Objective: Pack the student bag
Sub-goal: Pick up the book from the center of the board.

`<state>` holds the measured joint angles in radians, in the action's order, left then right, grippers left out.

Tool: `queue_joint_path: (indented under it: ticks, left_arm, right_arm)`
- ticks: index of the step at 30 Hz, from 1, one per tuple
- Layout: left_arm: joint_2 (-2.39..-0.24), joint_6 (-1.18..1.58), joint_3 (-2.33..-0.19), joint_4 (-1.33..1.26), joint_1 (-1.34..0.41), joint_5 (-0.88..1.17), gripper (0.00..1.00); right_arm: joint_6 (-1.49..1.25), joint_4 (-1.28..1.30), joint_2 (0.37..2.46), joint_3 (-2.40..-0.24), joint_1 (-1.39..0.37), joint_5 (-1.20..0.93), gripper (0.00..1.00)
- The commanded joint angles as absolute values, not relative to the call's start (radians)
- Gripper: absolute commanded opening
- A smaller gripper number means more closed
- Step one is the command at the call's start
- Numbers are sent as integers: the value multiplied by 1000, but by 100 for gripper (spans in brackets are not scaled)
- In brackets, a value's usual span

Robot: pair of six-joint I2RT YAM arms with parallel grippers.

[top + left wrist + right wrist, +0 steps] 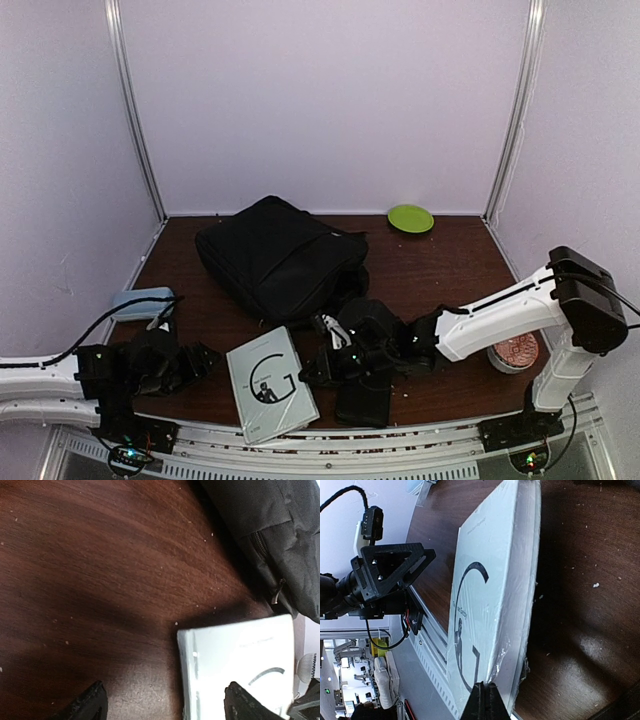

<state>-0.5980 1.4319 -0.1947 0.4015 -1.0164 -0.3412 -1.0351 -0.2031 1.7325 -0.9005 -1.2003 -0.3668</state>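
Top external: student bag (280, 255) lies mid-rear on the table (430, 270), white book (272, 383) just in front. Left wrist: left gripper (167, 707) released, jaws wide above the book's corner. Right wrist: right gripper (485, 702) clenched at the book's edge.

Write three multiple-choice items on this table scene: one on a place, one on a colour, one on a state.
1. The green plate lies at the table's: A) back right; B) front left; C) middle.
2. The book's cover is: A) red; B) white; C) yellow.
3. The left gripper's jaws stand: A) shut on the book; B) shut on nothing; C) open.
Answers: A, it sits by the far right corner; B, white with a black G; C, a wide gap shows between them.
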Motion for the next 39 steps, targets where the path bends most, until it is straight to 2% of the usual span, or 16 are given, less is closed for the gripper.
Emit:
queue_joint_path:
  ticks: [1,10,15,29,39]
  left_arm:
    - [-689,1419,-188,266,-1020,-321,83]
    - [-1010,1354,-267,77,-1020,-231,83]
    - [-1095,1330,-307,-3,-1020,-211,86]
    - [-1136,1232,-351,-87,-1019,-223,89]
    - [-1021,1095,-327,-189,-1008,-205,90]
  right_arm:
    - [-979,-200,1650,-871,-1206,-366,0]
    - [-971,-173,1651,-810,-1206,-362,0]
    - [-943,-157,1624,-795,-1207,-362,0]
    - [-931,-248,1595,-880,-1220,-414,0]
    - [-900,-208,1598,-939,-1226,-433,0]
